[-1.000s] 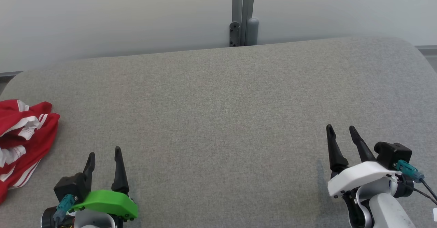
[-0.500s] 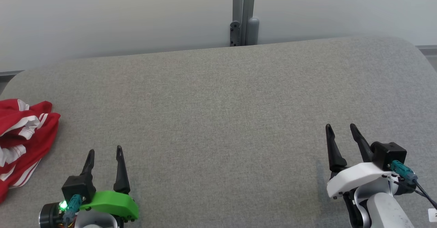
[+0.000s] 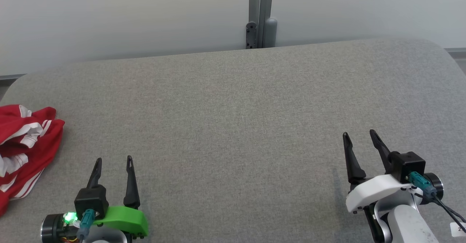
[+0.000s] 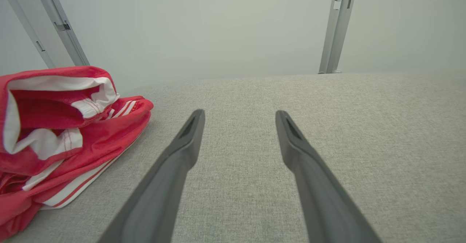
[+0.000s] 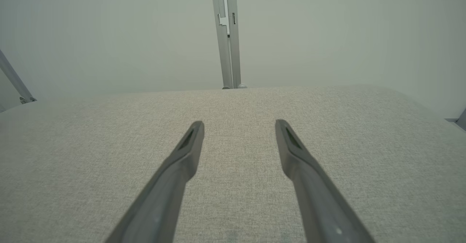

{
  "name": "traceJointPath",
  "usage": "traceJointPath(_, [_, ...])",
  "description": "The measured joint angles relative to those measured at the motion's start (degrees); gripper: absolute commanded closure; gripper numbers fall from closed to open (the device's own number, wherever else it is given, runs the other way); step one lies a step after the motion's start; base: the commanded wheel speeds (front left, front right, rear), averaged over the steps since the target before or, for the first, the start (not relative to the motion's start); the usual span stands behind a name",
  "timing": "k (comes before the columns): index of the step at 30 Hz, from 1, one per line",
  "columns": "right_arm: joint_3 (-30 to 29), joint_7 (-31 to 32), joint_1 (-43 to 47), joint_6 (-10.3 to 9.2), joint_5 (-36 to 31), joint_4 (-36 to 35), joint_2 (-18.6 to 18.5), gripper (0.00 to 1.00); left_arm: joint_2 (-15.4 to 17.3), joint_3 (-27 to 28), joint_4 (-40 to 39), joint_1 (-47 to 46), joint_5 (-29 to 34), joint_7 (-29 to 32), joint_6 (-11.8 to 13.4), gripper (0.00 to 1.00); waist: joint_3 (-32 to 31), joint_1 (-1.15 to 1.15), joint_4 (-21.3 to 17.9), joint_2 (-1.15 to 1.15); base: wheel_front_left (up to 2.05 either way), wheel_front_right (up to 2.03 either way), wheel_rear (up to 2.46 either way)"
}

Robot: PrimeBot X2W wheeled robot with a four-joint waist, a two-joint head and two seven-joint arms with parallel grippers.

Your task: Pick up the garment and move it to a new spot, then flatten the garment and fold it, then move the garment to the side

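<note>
So I'm sitting in front of this big grey padded table [image 3: 233, 101], and the garment [image 3: 25, 144], a red thing with white stripes, is lying all crumpled up at the far left edge of it, partly running out of my head view. I'm not touching it with either arm. My left gripper [image 3: 114, 158] is hovering at the lower left, fingers [image 3: 130, 181] pointing away from me toward the wall [image 3: 109, 17]. It's hanging wide apart and gripping nothing, just bare grey fabric showing in the gap. The garment is sitting off to the left of that gripper, near but clearly apart from it. Through the left wrist camera I'm seeing the bunched-up pile beside my left-hand finger, with a white-lined opening folded up on top and a striped edge trailing toward me along the table. My right gripper [image 3: 358, 132] is hovering at the lower right, well apart from the garment, with the whole middle of the table lying between them. It's released too, both fingers spread over plain table. Neither gripper is actually resting on the surface; both are floating clear above it. A green light [image 3: 67, 217] is glowing down by my left wrist. Behind the table the pale wall is running straight across, with a grey metal post [image 3: 259, 14] standing at the far edge near the middle.
</note>
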Motion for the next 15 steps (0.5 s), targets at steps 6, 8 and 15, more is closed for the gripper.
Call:
traceJointPath(6, [0.01,-0.51,-0.07,0.00,-1.83,0.24,0.08,0.00,0.00,0.09,0.05,0.09,1.76,-0.56,0.25,0.00,-0.04,0.00,-0.11,0.00,0.00,0.00,0.00])
traceJointPath(8, [-0.09,-0.51,-0.07,0.00,-1.86,0.24,0.12,0.00,0.00,0.20,0.05,0.25,1.75,-0.56,0.26,0.00,-0.07,0.00,-0.22,0.00,0.00,0.00,0.00])
traceJointPath(15, [-0.33,-0.51,-0.04,0.00,-1.86,0.32,0.16,0.00,0.00,0.69,-0.05,0.90,1.74,-0.56,0.24,0.00,-0.13,0.00,-0.65,0.00,0.00,0.00,0.00])
